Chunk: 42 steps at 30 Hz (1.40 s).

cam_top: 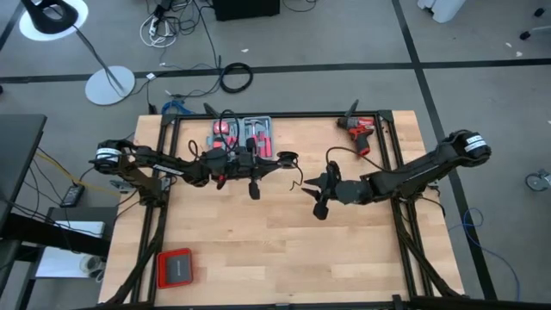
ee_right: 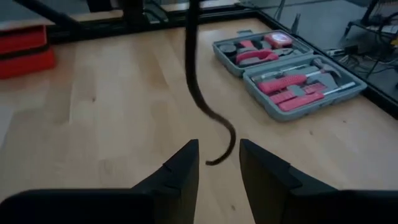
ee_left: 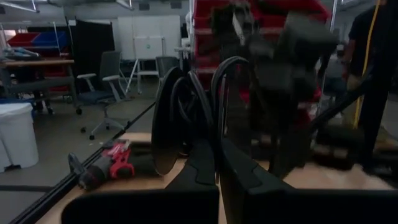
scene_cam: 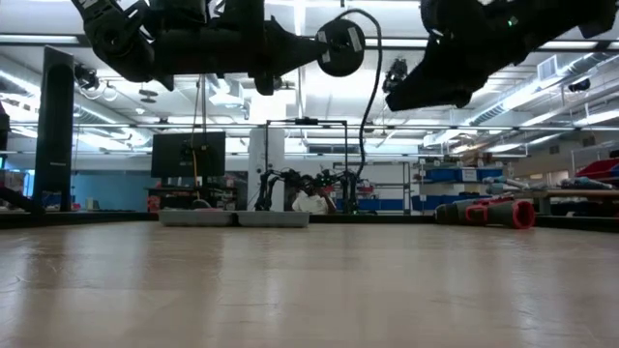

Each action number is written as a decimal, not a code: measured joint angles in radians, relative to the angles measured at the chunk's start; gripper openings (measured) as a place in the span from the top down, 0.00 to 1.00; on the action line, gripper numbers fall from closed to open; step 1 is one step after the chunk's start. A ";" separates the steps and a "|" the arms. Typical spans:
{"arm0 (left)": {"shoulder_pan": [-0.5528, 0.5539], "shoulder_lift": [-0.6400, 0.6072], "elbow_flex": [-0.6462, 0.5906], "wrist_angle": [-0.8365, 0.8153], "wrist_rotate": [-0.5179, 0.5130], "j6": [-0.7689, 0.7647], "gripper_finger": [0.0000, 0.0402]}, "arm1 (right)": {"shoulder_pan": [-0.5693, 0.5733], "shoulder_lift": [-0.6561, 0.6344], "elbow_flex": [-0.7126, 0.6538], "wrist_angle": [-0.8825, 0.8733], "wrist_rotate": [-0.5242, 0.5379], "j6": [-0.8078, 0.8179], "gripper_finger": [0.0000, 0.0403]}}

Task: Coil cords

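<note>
**High view: cord half-coiled in the air, loose tail waiting**

High view shows both arms raised over the middle of the wooden tabletop point(cam_top: 284, 250), with the cord point(cam_top: 297, 176) strung between them, clear of the wood. The left gripper point(cam_top: 284, 159) has its fingers pinched fully together on a few loops of the cord; the left wrist view shows those dark loops point(ee_left: 186, 118) standing just past its fingertips. The right gripper point(ee_right: 217, 163) has its fingers partly open and holds nothing: in its own wrist view the free tail point(ee_right: 217, 140) hangs just ahead of the gap between them, curling at its tip. I cannot pick out the plug block.

My reading is that the coiling is partway done, with some turns gathered and the tail left over. The next move calls for the right fingers to close on that dangling end and carry it round the held loops, while the left keeps its pinch. The grey tool case point(cam_top: 245, 136) and red drill point(cam_top: 357, 131) lie well apart, at the far edge.
</note>
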 joint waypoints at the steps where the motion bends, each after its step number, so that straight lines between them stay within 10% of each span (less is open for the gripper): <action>1: 0.000 0.000 0.000 0.013 0.000 -0.011 1.00 | -0.002 0.007 -0.015 0.028 0.004 0.001 0.72; 9: -0.007 -0.001 0.000 0.056 0.016 -0.019 1.00 | -0.021 0.119 -0.116 0.381 -0.058 -0.004 0.72; 42: -0.020 -0.002 0.000 0.111 0.007 -0.016 1.00 | -0.138 0.212 -0.114 0.592 -0.138 0.004 0.74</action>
